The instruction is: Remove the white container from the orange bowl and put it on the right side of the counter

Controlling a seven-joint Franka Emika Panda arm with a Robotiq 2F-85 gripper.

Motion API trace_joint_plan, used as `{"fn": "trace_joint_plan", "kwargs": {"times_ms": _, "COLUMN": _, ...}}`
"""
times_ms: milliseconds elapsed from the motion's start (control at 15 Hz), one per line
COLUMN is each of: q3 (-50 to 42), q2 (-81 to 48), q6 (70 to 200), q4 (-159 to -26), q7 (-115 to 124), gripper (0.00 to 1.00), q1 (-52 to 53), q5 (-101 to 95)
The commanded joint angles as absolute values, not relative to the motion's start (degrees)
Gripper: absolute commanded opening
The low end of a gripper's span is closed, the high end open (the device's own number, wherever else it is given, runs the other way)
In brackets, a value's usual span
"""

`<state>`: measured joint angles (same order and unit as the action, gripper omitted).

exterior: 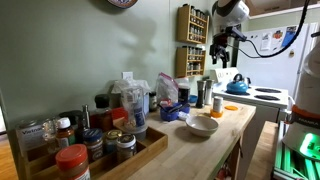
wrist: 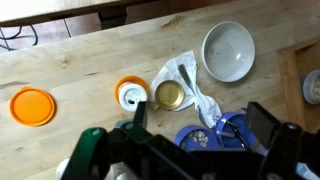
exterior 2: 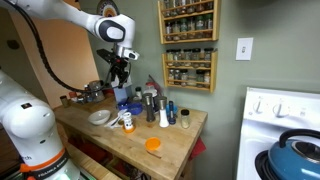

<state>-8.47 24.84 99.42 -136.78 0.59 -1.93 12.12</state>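
Note:
In the wrist view the white container (wrist: pixel 131 95) stands inside the small orange bowl (wrist: pixel 119 88), whose rim shows around it, on the wooden counter (wrist: pixel 80 60). Both exterior views also show the container (exterior: pixel 217 103) (exterior 2: pixel 127 122). My gripper (wrist: pixel 200 125) is open and empty. It hangs high above the counter (exterior: pixel 222 48) (exterior 2: pixel 120 72), over the blue bowls and to the right of the container in the wrist view.
A flat orange piece (wrist: pixel 33 105) (exterior 2: pixel 152 145) lies apart on the counter. A small gold cup (wrist: pixel 170 95), crumpled plastic (wrist: pixel 188 78), a cream bowl (wrist: pixel 228 50) (exterior: pixel 202 125) and blue bowls (wrist: pixel 210 135) crowd near the container. Bottles and jars (exterior: pixel 90 135) stand along the wall. A stove holds a blue kettle (exterior: pixel 236 86).

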Motion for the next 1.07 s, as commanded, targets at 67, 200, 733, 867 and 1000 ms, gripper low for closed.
{"fn": "trace_joint_plan", "kwargs": {"times_ms": 67, "q3": -8.54, "q2": 25.99, "q6": 106.36, "q4": -141.79, "q7": -1.66, "gripper": 1.00, "q1": -4.48, "q5": 12.75}}
{"fn": "trace_joint_plan", "kwargs": {"times_ms": 200, "q3": -9.36, "q2": 26.79, "q6": 108.69, "q4": -143.99, "q7": -2.75, "gripper": 1.00, "q1": -5.33, "q5": 13.31}}
{"fn": "trace_joint_plan", "kwargs": {"times_ms": 733, "q3": -9.80, "q2": 25.09, "q6": 107.64, "q4": -145.34, "q7": -2.06, "gripper": 1.00, "q1": -6.83, "q5": 12.90}}
{"fn": "trace_joint_plan", "kwargs": {"times_ms": 867, "q3": -9.81, "q2": 25.12, "q6": 107.64, "q4": -145.41, "q7": -2.06, "gripper": 1.00, "q1": -6.83, "q5": 12.97}}
{"fn": "trace_joint_plan", "kwargs": {"times_ms": 1000, "q3": -9.83, "q2": 25.07, "q6": 109.94, "q4": -147.17, "q7": -5.03, "gripper": 1.00, "q1": -5.83, "q5": 14.01}}
